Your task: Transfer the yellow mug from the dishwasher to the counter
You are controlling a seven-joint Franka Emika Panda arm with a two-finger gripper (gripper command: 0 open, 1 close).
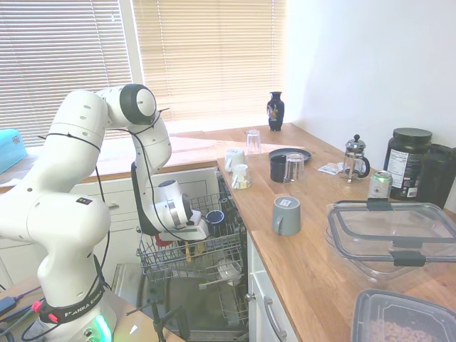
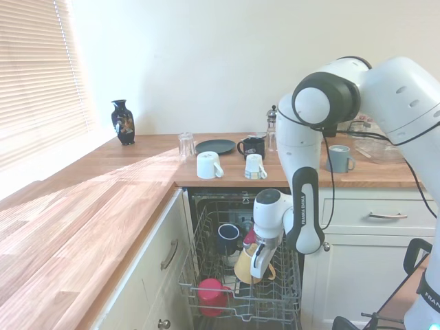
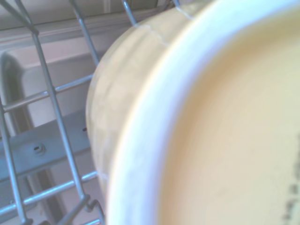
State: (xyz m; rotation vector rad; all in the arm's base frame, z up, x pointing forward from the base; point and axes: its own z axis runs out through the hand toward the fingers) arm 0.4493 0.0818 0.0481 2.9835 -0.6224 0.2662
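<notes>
The yellow mug [image 2: 242, 265] sits tilted in the grey wire rack [image 2: 283, 301] of the open dishwasher [image 1: 214, 299], its handle toward the right. My gripper [image 2: 256, 267] reaches down from above and is shut on the mug's wall. From the other side only a yellow sliver of the mug [image 1: 187, 250] shows under the gripper [image 1: 189, 241]. Up close, the mug's pale round base [image 3: 211, 122] fills the wrist view, with rack wires beside it. The wooden counter [image 2: 103, 199] runs above the dishwasher and to both sides.
A red mug [image 2: 210, 294] and a navy mug [image 2: 227, 237] sit in the rack. On the counter stand two white mugs [image 2: 207, 165], a grey mug [image 1: 286, 214], a glass [image 1: 294, 168], a dark plate [image 2: 215, 146], a vase [image 2: 123, 122] and lidded containers [image 1: 392, 239].
</notes>
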